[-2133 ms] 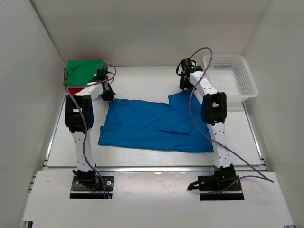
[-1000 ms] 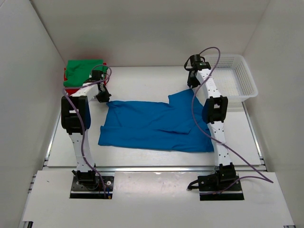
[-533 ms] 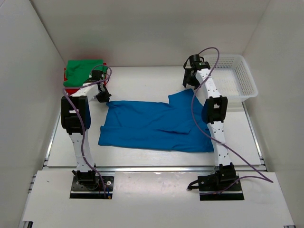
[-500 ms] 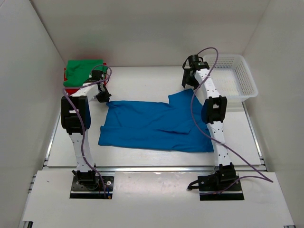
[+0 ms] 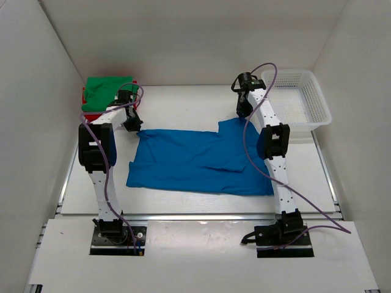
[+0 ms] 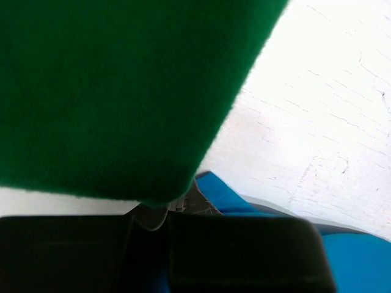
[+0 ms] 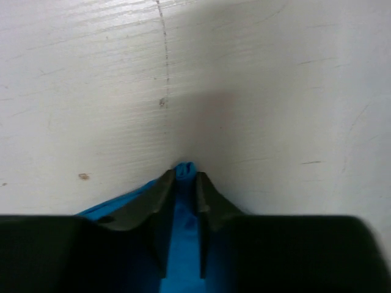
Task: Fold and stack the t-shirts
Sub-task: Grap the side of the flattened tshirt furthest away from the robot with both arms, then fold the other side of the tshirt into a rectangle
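Cloth fills the narrow gap in the right gripper. In its wrist view we see the two fingers drawn close, with a fold of the blue t-shirt nipped between them and the tips close to the table.

And the left gripper?

Its jaws are pressed together. In its wrist view we make out blue cloth right at the tips, so we judge that it has the other far corner pinched. The green t-shirt blocks most of that view, though.

Why those two corners?

We read it as the start of a fold. The blue t-shirt lies spread flat in the middle of the table, between the two arms. A grip on both far corners would let us carry that edge evenly toward the near hem.

And everything else?

The green t-shirt lies folded on a red t-shirt in the far left corner, just beside the left gripper. We take that as the stack the blue one should join. The white basket stands in the far right corner, apart from the cloth.
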`<state>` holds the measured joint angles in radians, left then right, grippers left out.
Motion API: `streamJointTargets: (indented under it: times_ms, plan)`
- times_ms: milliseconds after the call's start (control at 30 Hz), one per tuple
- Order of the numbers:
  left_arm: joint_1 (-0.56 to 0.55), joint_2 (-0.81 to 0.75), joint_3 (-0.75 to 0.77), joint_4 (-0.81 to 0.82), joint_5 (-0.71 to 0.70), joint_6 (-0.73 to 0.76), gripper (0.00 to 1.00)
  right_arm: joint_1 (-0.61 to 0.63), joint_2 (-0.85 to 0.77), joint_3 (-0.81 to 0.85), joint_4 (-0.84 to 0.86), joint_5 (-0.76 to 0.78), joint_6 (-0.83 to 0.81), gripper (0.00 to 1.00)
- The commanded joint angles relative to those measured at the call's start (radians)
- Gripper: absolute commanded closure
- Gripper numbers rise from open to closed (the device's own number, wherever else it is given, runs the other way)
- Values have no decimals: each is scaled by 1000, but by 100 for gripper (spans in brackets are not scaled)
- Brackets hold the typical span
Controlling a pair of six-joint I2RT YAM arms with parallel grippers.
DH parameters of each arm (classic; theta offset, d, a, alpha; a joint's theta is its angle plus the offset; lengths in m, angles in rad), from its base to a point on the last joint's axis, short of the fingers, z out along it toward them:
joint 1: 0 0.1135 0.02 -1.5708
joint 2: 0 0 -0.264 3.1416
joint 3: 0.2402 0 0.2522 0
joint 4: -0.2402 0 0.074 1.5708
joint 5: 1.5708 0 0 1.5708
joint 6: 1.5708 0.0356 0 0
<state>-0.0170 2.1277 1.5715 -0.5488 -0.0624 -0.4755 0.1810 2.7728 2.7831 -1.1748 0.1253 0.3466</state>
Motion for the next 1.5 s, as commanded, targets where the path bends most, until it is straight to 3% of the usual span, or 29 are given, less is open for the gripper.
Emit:
streamJointTargets:
  times_ms: [0, 33, 167, 500, 767, 900, 1067, 1467]
  plan:
    - [0, -92, -2, 9, 10, 5, 100, -11, -41, 38, -14, 33, -1, 87]
    - [2, -92, -2, 4, 18, 5, 100, -14, -41, 33, -11, 36, -6, 100]
    - [5, -100, 4, -5, 6, 17, 100, -32, -64, 39, 4, 39, -30, 100]
    - [14, -132, 44, -16, -5, 49, 100, -138, -171, 38, 53, -154, -97, 100]
    - [62, -138, 76, -2, 45, 58, 100, -126, -200, 21, 75, -216, -116, 100]
    - [28, -98, 120, 15, 56, 72, 100, -92, -176, 36, 60, -167, -124, 99]
    - [32, -129, 68, 105, 102, 51, 100, -78, -173, 33, 67, -141, -129, 100]
    - [8, -215, -64, 152, 173, 52, 100, -81, -229, 21, 20, -135, -133, 100]
